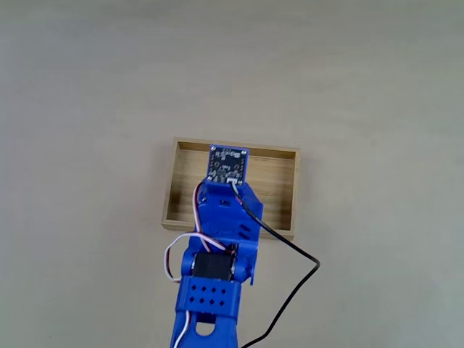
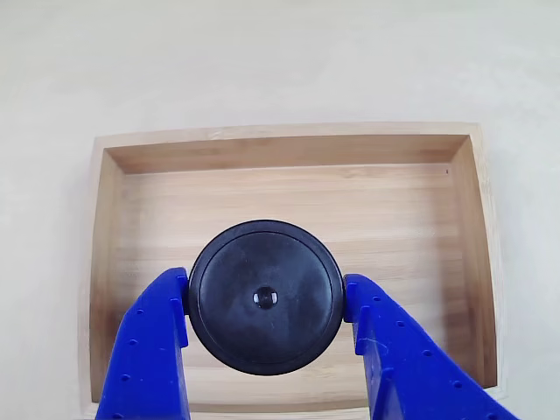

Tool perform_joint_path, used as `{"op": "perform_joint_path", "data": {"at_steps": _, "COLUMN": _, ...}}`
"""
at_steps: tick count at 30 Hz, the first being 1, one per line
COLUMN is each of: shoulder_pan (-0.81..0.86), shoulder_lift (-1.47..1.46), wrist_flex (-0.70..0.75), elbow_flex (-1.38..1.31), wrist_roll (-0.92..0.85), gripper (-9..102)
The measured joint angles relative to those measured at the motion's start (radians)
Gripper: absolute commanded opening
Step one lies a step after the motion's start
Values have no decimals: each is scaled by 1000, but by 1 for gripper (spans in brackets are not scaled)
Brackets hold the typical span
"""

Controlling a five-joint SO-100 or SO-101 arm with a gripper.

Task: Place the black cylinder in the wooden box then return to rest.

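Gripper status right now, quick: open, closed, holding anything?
Gripper: closed on the black cylinder, held above the wooden box.

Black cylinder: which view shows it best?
The other view: the black cylinder sits large and centred between the blue jaws, above the wooden box. In the fixed view the arm over the box covers it.

Matte black cylinder sits between the bright blue fingers of the gripper, above the pale bamboo-coloured wooden box with its striped grain floor, on an off-white table beyond.
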Motion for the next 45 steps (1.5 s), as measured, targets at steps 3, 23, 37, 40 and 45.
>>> {"op": "perform_joint_path", "data": {"at_steps": 3, "shoulder_pan": 5, "shoulder_lift": 51, "wrist_flex": -11, "elbow_flex": -32, "wrist_roll": 2, "gripper": 20}}
{"op": "perform_joint_path", "data": {"at_steps": 23, "shoulder_pan": 6, "shoulder_lift": 245, "wrist_flex": -60, "elbow_flex": -78, "wrist_roll": 17, "gripper": 20}}
{"op": "perform_joint_path", "data": {"at_steps": 37, "shoulder_pan": 6, "shoulder_lift": 278, "wrist_flex": -86, "elbow_flex": -78, "wrist_roll": 48, "gripper": 21}}
{"op": "perform_joint_path", "data": {"at_steps": 40, "shoulder_pan": 6, "shoulder_lift": 282, "wrist_flex": -91, "elbow_flex": -78, "wrist_roll": 51, "gripper": 21}}
{"op": "perform_joint_path", "data": {"at_steps": 45, "shoulder_pan": 6, "shoulder_lift": 282, "wrist_flex": -91, "elbow_flex": -78, "wrist_roll": 51, "gripper": 24}}
